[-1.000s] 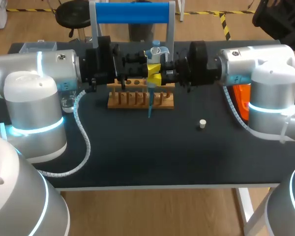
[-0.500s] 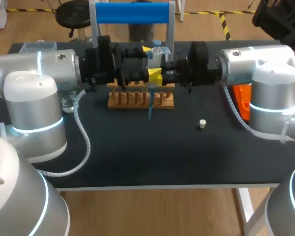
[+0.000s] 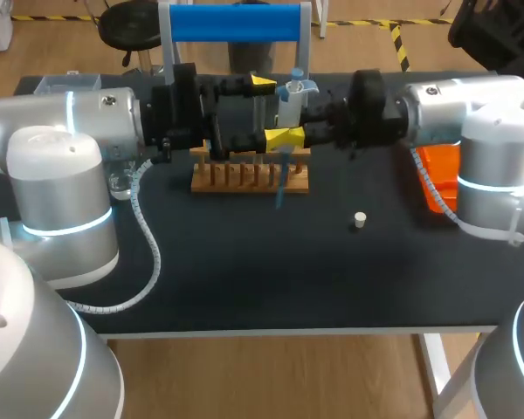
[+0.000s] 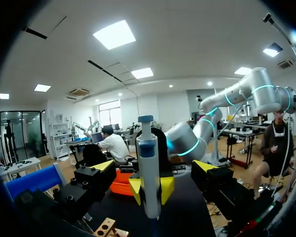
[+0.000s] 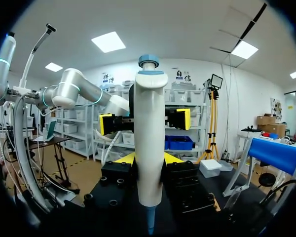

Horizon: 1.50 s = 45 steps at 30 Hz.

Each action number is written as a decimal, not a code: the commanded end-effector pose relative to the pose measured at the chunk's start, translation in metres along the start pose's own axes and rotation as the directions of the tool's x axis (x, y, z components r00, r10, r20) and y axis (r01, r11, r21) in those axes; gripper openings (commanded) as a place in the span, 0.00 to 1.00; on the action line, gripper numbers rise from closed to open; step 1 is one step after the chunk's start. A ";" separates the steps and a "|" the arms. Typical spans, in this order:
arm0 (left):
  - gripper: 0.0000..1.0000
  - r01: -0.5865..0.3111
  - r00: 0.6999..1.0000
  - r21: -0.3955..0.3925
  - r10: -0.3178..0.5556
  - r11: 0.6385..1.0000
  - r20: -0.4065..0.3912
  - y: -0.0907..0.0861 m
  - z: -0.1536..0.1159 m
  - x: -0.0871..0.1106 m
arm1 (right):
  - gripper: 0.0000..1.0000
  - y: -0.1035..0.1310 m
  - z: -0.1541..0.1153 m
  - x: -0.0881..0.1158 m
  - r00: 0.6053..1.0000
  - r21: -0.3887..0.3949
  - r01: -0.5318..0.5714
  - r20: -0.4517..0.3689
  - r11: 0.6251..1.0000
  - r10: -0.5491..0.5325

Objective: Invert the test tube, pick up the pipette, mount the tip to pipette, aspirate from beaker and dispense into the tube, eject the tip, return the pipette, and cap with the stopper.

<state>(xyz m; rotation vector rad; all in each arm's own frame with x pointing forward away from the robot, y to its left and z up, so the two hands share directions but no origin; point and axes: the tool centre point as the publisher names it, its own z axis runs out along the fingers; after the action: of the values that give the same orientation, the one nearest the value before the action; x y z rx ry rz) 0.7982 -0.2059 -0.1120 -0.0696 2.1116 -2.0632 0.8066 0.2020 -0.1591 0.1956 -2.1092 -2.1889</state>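
Step in hand: by the look of it, carrying the tipped pipette on to draw liquid from the beaker.
Right gripper [image 5: 148,158]: clamped on the lower body of the pipette [image 3: 290,94], one yellow tip on each side.
Left gripper [image 4: 154,166]: fingers spread wide, one on the far side and one on the near side of the pipette, both clear of it.
Pipette: upright above the far middle of the table [image 3: 244,262], plunger on top, over the right end of the wooden rack [image 3: 244,177].
Tip [image 3: 280,183]: thin and blue, hanging straight down from the pipette in front of the rack, so mounting seems done.
Beaker [image 3: 120,182]: a clear glass vessel at the far left, partly hidden beside the left arm; this is probably it.
Test tube: it cannot be made out in the rack.
Stopper [image 3: 359,219]: small and white, lying alone on the table to the right of the rack and nearer.
Doing it well: the right arm should keep the pipette vertical and lift the tip above the rack before moving sideways. The left fingers should be well out of the way first.
Risk: the tip could catch on the rack or on an open left finger and be knocked loose.
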 end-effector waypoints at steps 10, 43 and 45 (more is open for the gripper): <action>1.00 -0.002 1.000 0.005 0.002 1.000 0.006 0.001 0.002 0.001 | 0.00 0.000 -0.026 -0.013 0.999 0.002 -0.012 -0.044 1.000 0.012; 1.00 -0.002 1.000 0.005 0.002 1.000 0.006 0.001 0.002 0.001 | 0.00 0.023 -0.060 -0.022 0.998 -0.009 0.009 -0.066 1.000 -0.010; 1.00 -0.002 1.000 0.005 0.002 1.000 0.006 0.001 0.002 0.001 | 0.00 0.028 -0.073 -0.024 0.997 -0.001 0.021 -0.075 1.000 -0.021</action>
<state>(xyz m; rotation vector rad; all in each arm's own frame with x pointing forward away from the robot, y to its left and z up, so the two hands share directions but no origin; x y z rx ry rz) 0.7982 -0.2059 -0.1120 -0.0694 2.1114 -2.0634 0.8375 0.1542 -0.1408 0.2736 -2.0664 -2.1840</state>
